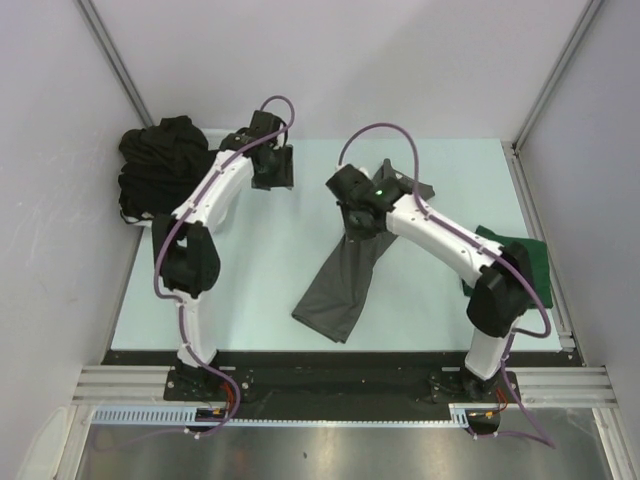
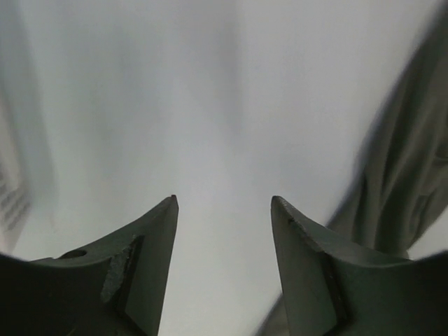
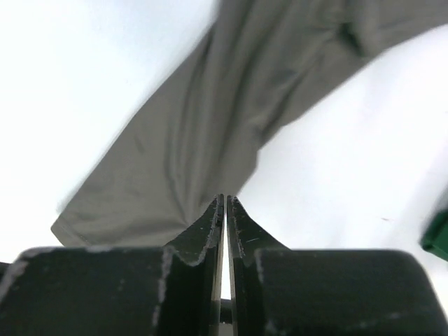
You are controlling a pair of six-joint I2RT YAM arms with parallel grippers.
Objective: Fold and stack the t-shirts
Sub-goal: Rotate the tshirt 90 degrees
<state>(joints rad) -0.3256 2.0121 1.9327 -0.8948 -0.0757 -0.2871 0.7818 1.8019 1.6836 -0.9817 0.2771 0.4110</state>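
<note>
Charcoal grey t-shirt [image 1: 343,285], dark green t-shirt [image 1: 538,262], black t-shirts [image 1: 160,165], table [image 1: 270,265] perhaps pale mint

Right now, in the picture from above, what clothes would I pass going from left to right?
A heap of black fabric t-shirts → long charcoal grey fabric t-shirt → folded dark green fabric t-shirt.

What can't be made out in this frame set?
Green t-shirt: top view, mostly under the right arm.
Black t-shirts: top view, one dark heap, count unreadable.
Grey t-shirt: top view, upper end under the right gripper; left wrist view, blurred and cropped.
</note>
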